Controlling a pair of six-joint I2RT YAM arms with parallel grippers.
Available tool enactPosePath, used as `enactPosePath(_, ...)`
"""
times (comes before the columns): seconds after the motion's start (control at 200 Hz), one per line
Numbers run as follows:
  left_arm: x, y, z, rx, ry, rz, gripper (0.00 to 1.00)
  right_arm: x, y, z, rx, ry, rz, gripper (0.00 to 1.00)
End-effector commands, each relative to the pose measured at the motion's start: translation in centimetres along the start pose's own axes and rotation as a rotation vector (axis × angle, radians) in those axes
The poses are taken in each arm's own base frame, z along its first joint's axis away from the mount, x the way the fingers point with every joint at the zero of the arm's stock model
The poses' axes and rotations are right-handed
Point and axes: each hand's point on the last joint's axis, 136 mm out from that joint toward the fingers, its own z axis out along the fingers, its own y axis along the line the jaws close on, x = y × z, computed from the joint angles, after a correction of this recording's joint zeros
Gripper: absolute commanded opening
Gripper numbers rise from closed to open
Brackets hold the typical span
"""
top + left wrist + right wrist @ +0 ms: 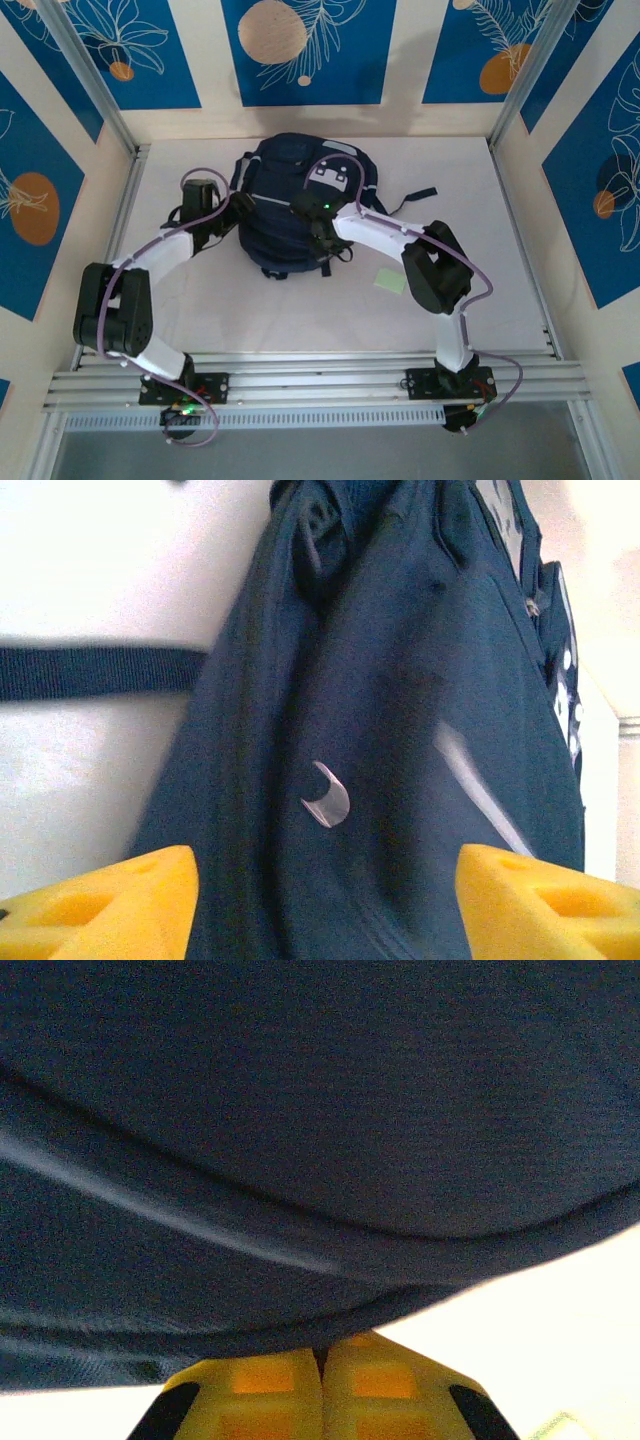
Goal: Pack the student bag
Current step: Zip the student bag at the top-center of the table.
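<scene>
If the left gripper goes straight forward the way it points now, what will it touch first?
Most likely the backpack: with jaws open, the left gripper faces its dark blue side, near a small silver crescent. How far is unclear.

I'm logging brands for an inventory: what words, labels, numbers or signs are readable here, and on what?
No words or numbers can be read.
Silver crescent mark on the student bag: a sign, no letters.
White patch on the bag: dots, anything else too small to read.
Pale green note: too small to tell any writing.
</scene>
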Motion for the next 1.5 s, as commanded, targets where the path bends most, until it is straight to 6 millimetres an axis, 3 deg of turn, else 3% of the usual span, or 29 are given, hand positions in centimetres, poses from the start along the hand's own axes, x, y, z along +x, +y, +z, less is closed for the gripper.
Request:
enactPosePath(0.0, 1.4, 0.3, -2.8, -0.056, 0.024, 0.042, 0.78, -5.5, 4.6, -2.8, -0.287, -0.148, 0.141, 0.0)
enactPosePath(0.155, 4.1, 2.7, -5.3, -0.082, 0.028, -0.039, 0.81, -8.1, 6.0, -3.8, -0.463, -0.168, 0.229, 0.0)
enactPosePath(0.25, 5.9, 3.7, -5.7, -0.059, 0.034, -0.118, 0.81, -8.6, 6.7, -3.9, -0.547, -0.152, 0.259, 0.0)
enactPosePath(0.395, 6.8, 4.1, -4.7, -0.05, 0.021, -0.164, 0.81, -8.2, 8.5, -4.5, -0.685, -0.127, 0.263, 0.0)
enactPosePath(0.48, 6.2, 3.7, -3.7, -0.044, -0.017, -0.156, 0.8, -7.5, 9.1, -4.6, -0.734, -0.108, 0.263, 0.0)
enactPosePath(0.64, 4.9, 4.8, -1.1, -0.09, -0.083, -0.131, 0.73, -5.9, 9.6, -5.1, -0.836, -0.078, 0.238, 0.0)
enactPosePath(0.73, 4.2, 5.5, 0.0, -0.121, -0.112, -0.086, 0.61, -4.7, 9.8, -5.4, -0.875, -0.057, 0.183, 0.0)
enactPosePath(0.85, 3.3, 6.1, 0.4, -0.147, -0.153, -0.027, 0.12, -2.4, 9.1, -5.0, -0.832, -0.039, 0.051, 0.0)
enactPosePath(0.885, 3.1, 6.2, 0.4, -0.15, -0.158, -0.019, 0.0, -1.7, 8.4, -4.5, -0.784, -0.033, 0.002, 0.0)
enactPosePath(0.965, 2.7, 6.1, 0.1, -0.149, -0.169, -0.01, 0.0, 0.0, 5.3, -2.2, -0.582, 0.0, -0.076, 0.0)
enactPosePath(1.065, 2.4, 6.1, -0.6, -0.153, -0.173, -0.002, 0.0, 1.1, -1.6, 1.0, -0.233, 0.043, -0.11, 0.0)
enactPosePath(1.16, 2.5, 6.3, -1.2, -0.156, -0.167, -0.001, 0.0, 1.2, -7.1, 2.3, -0.045, 0.08, -0.099, 0.0)
enactPosePath(1.36, 3.0, 6.8, -2.1, -0.157, -0.156, -0.014, 0.0, -2.2, -15.4, 2.3, 0.212, 0.039, -0.019, 0.0)
enactPosePath(1.495, 2.7, 7.0, -2.9, -0.168, -0.161, -0.008, 0.0, -5.2, -19.1, 2.2, 0.32, -0.031, 0.048, 0.0)
